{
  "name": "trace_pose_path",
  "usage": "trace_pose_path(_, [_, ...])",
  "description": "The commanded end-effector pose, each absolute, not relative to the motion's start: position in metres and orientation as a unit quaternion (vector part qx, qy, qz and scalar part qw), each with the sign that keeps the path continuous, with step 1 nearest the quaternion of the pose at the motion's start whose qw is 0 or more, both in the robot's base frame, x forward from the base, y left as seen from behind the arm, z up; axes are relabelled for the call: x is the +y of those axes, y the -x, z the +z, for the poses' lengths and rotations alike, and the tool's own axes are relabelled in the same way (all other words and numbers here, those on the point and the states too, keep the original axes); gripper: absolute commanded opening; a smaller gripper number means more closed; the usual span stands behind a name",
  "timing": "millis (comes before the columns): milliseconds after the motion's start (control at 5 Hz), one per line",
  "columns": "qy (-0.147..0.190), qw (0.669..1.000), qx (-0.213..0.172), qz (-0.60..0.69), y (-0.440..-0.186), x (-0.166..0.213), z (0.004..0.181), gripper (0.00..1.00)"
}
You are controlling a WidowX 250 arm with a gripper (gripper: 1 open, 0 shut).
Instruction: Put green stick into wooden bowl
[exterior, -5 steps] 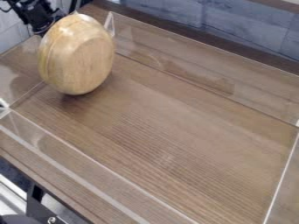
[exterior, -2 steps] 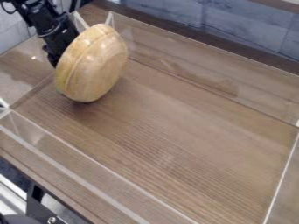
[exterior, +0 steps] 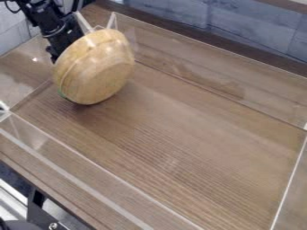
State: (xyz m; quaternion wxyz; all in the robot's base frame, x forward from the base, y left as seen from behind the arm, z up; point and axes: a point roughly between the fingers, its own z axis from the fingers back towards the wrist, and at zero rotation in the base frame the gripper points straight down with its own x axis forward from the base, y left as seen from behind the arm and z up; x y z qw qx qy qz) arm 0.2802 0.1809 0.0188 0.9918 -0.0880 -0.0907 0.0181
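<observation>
Fingers (exterior: 57,43) of the lone black arm hang at the far left corner of the bench (exterior: 192,135), pointed steeply downward and largely masked by the wooden bowl (exterior: 93,68); from this view it cannot be told whether they stand apart or together, nor whether they touch the bowl's rim. The bowl sits just in front of and to the right of them, tipped up on its edge so that its smooth, rounded outside faces the camera and its mouth turns back toward the arm. What lies inside the bowl is hidden.

The green stick shows only as a thin sliver at the bowl's lower left edge: not on the open wood-grain surface, not along the clear walls (exterior: 288,171) that fence it, and not in the fingers as far as they can be seen. The rest of it may lie behind or inside the tilted bowl, so its long axis and its bearing from the fingers cannot be given. Judged from this, the placing cannot be confirmed, and the bowl leans as if it could rock either way.
</observation>
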Motion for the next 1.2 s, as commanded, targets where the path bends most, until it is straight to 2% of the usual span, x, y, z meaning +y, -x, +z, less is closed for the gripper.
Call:
trace_pose_path(0, [0.096,0.992,-0.082,0.025,-0.275,0.184,0.017,1.0])
trace_pose_path(200, [0.1,0.991,-0.08,0.035,-0.269,0.194,0.016,0.0])
trace_pose_path(400, [0.104,0.989,-0.079,0.067,-0.275,0.186,0.017,1.0])
trace_pose_path(600, [0.108,0.986,-0.078,0.098,-0.283,0.175,0.017,1.0])
trace_pose_path(800, [0.112,0.983,-0.077,0.122,-0.282,0.187,0.017,0.0])
trace_pose_path(1000, [0.115,0.98,-0.076,0.145,-0.28,0.197,0.017,0.0])
